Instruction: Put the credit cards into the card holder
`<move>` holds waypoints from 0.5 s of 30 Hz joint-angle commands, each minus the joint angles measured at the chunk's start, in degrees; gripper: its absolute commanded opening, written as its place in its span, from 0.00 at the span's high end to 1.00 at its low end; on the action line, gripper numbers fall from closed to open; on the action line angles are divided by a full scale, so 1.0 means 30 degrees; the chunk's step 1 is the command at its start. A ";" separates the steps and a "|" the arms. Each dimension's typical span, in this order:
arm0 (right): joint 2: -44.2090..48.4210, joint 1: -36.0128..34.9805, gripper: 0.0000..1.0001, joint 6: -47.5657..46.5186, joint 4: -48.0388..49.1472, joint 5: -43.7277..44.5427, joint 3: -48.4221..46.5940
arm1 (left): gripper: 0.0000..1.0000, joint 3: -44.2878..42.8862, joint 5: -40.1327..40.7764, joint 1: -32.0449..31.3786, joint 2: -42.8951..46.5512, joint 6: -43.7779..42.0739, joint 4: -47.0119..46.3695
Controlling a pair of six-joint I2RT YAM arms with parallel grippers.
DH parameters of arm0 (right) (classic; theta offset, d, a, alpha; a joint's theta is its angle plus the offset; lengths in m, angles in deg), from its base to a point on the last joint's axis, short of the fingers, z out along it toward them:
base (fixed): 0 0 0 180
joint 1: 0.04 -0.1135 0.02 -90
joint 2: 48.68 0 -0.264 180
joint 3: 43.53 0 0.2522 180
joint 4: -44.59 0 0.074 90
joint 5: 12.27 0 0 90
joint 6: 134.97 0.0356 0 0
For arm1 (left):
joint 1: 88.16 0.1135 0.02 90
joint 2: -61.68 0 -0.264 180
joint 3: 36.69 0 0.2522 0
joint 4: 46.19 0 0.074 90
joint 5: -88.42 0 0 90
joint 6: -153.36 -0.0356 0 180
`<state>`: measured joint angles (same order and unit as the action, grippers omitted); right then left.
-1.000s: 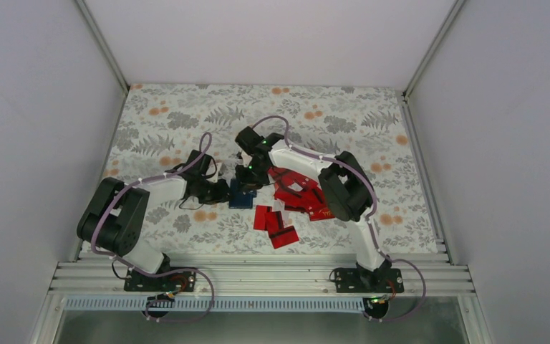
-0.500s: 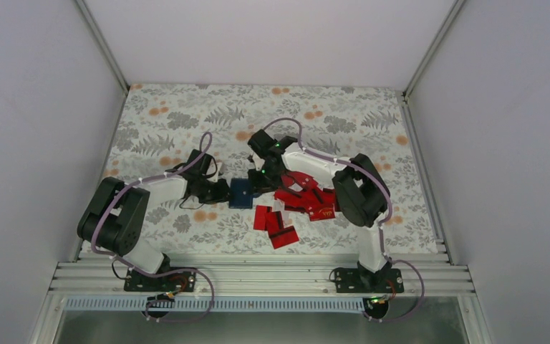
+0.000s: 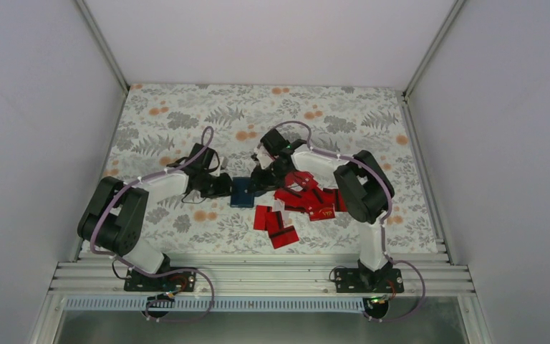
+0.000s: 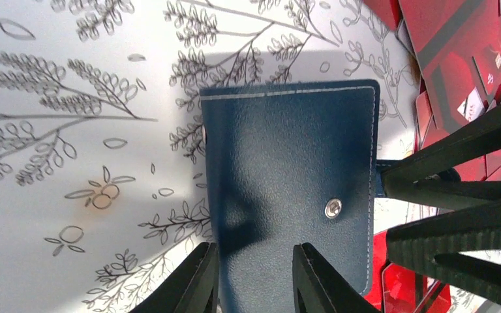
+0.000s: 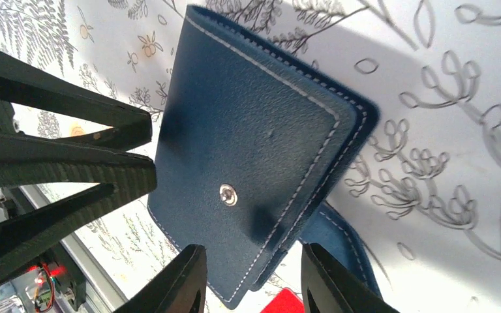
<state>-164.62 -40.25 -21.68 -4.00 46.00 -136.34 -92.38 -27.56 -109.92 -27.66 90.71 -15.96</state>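
The navy card holder [image 3: 242, 192] lies flat and closed on the floral mat, its snap stud [image 4: 333, 208] facing up. My left gripper [image 3: 222, 188] reaches it from the left, and its black fingers [image 4: 254, 277] stand apart over the holder's left edge [image 4: 287, 163]. From the right comes my right gripper [image 3: 261, 179]; its jaws [image 5: 254, 280] are open around the holder's near corner [image 5: 254, 150], gripping nothing. Red credit cards [image 3: 304, 197] lie piled just right of the holder, with more of them [image 3: 276, 226] in front. Some cards [image 4: 456, 39] show in the left wrist view.
The floral mat [image 3: 186, 122] covers the table between white walls. An aluminium rail [image 3: 258, 276] runs along the near edge by the arm bases. The right arm's elbow [image 3: 362, 190] hangs over part of the card pile.
My right gripper has moved slightly to the right, still over the card holder, and its jaws have widened. The left jaws have opened a little too. The holder has stayed in place.
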 commanded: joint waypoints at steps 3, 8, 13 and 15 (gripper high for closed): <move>0.0422 0.0845 0.62 -0.0766 0.0878 -0.1075 0.0327 | 0.70 -0.1270 0.1487 -0.0062 0.0459 -0.0739 0.1651; 0.0263 0.1075 0.61 -0.1280 0.1114 -0.2140 0.0487 | 0.73 -0.2178 0.3714 -0.0049 0.0257 -0.1564 0.3474; -0.0346 0.1119 0.61 -0.1609 0.1307 -0.2927 0.0500 | 0.76 -0.2368 0.3766 -0.0206 -0.0382 -0.2050 0.3706; -0.0446 0.1104 0.61 -0.1694 0.1423 -0.3139 0.0456 | 0.76 -0.2370 0.3622 -0.0417 -0.0830 -0.2014 0.3588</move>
<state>-164.73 -37.25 -24.96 -1.35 39.45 -135.33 -98.57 -17.81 -110.09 -27.88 86.28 -6.78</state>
